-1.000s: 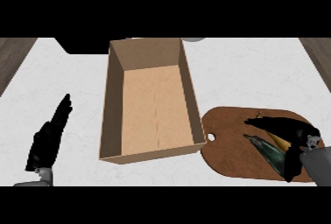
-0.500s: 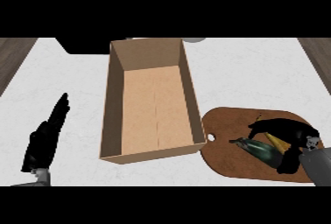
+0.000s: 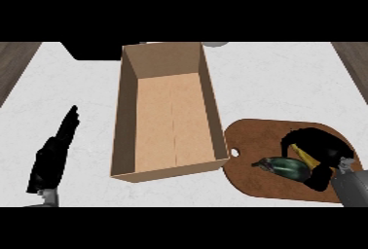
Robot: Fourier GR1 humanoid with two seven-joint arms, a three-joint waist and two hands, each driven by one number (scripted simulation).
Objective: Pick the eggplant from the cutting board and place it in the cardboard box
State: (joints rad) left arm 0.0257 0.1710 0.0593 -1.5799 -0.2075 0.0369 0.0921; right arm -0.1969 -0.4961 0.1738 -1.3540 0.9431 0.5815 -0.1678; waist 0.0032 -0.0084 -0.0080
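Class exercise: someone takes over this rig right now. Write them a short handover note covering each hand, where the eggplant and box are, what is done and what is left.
Right hand: curled round the eggplant, over the cutting board.
Left hand: open, resting at the view's left, holding nothing.
Cardboard box: open, left of the board, nothing inside.
Done: eggplant grasped.
Left: carry it left over the box wall, then release it inside.

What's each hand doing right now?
Left hand: open, holding nothing.
Right hand: fingers curled round the eggplant on the cutting board.
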